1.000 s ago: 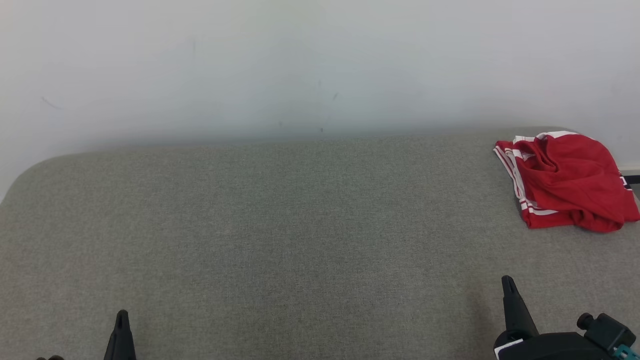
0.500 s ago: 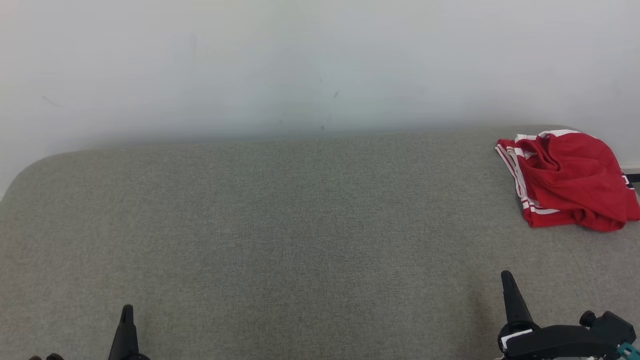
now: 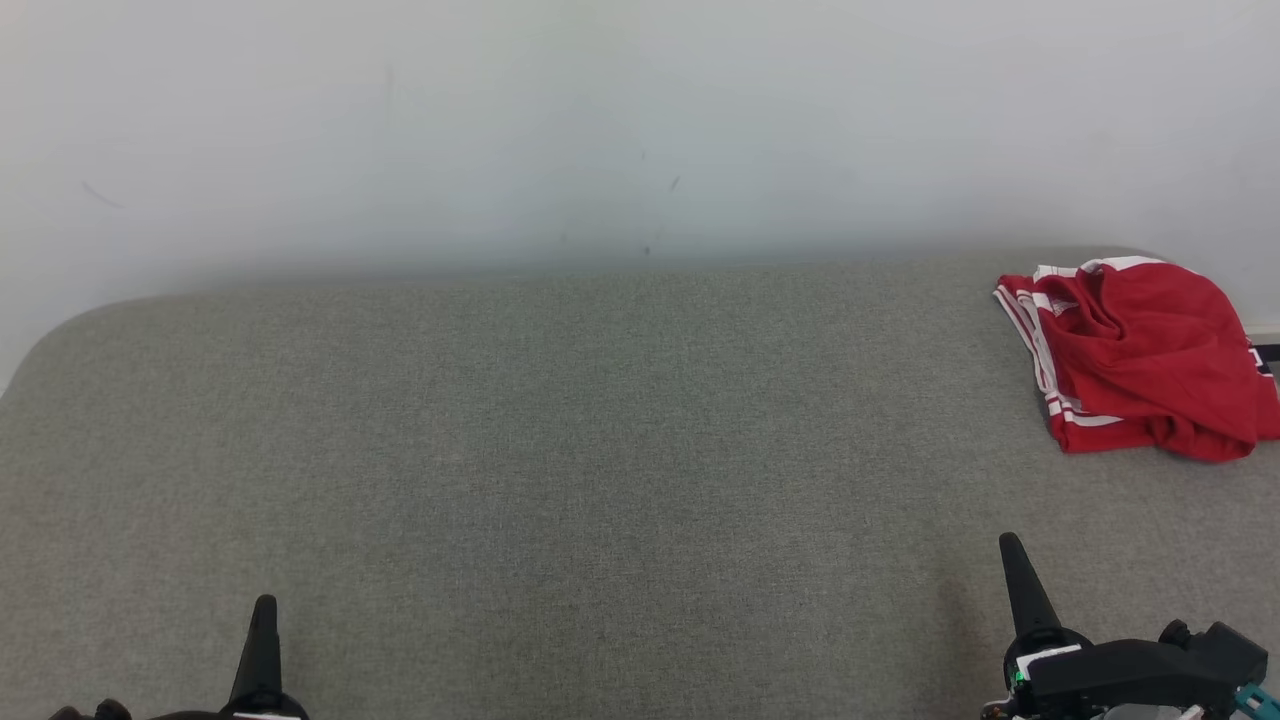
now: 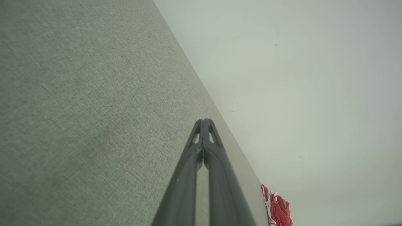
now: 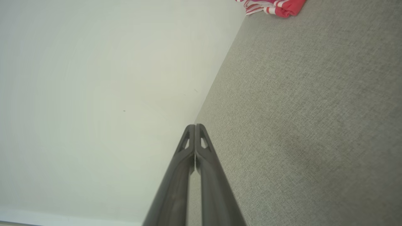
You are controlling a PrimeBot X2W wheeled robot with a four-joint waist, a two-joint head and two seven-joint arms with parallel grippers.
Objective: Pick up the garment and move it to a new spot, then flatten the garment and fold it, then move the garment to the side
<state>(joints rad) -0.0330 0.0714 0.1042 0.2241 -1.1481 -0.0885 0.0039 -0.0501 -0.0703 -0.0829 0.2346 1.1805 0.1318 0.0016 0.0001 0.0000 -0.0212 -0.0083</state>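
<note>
Here's the big grey fabric surface [image 3: 600, 450], filling the lower two-thirds of the head view, flat and woven, its far corner rounding off at the left edge of the frame. Behind it, across the whole top, stands a plain pale wall [image 3: 640, 110] with a few faint dark scuffs near the upper centre.

Over at the right edge of the frame, just below the line where the wall meets the surface, lies the garment [image 3: 1140, 350]. It's red with white stripes along its left side, bunched and rumpled, and it rests on the fabric well apart from both arms. The left wrist view catches it as a small red patch at the bottom right [image 4: 278, 207]. The right wrist view has it at the top edge, right of centre [image 5: 276, 5].

Now the arms. The left gripper [image 3: 264, 625] pokes up at the lower left, and the right gripper [image 3: 1015, 570] at the lower right, with its black wrist housing beside it. Both wrist views show the two dark fingers pressed together at the tips, nothing between them. Both are closed and empty, above bare fabric.

And the change from a second ago: both finger points stand a little higher in the head view, the left one also a touch further right, and more of the right wrist housing shows. The wall scuffs and the surface's far edge have crept up slightly too, so the camera has tipped. The garment keeps its place on the fabric.
</note>
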